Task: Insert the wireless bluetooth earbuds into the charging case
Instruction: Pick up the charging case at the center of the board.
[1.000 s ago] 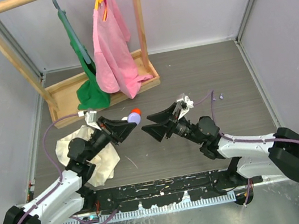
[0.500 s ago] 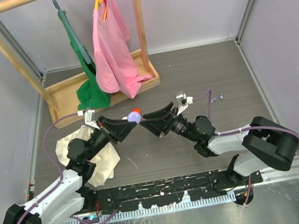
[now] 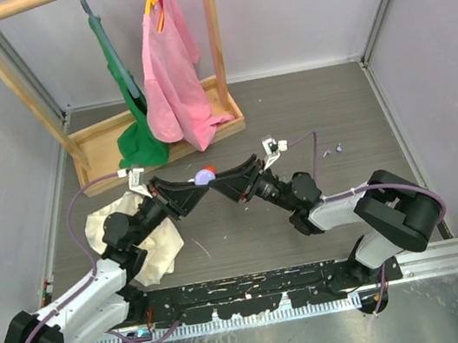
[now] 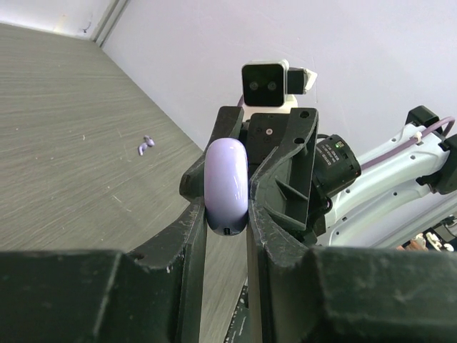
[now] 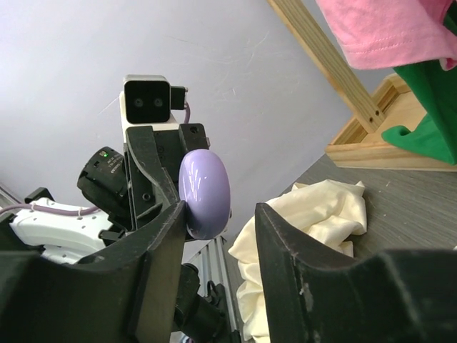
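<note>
My left gripper [image 3: 202,182] is shut on the charging case [image 3: 204,176], a pale-lavender puck held on edge above the table. In the left wrist view the case [image 4: 226,184] is pinched between both fingers. My right gripper [image 3: 217,184] faces it, open, fingers on either side of the case. In the right wrist view the case [image 5: 205,191] rests against one finger [image 5: 161,236], with a gap to the other. Two tiny earbuds [image 3: 328,153] lie on the table at the far right, away from both grippers; both show in the left wrist view [image 4: 146,145].
A wooden clothes rack [image 3: 161,134] with a pink garment [image 3: 169,67] and a green one [image 3: 137,138] stands at the back left. A cream cloth [image 3: 157,241] lies under the left arm. A small red-orange cap [image 3: 208,170] shows just behind the case.
My right gripper has moved left toward the left gripper and now has its open fingers around the case. The left gripper has held still with the case.
</note>
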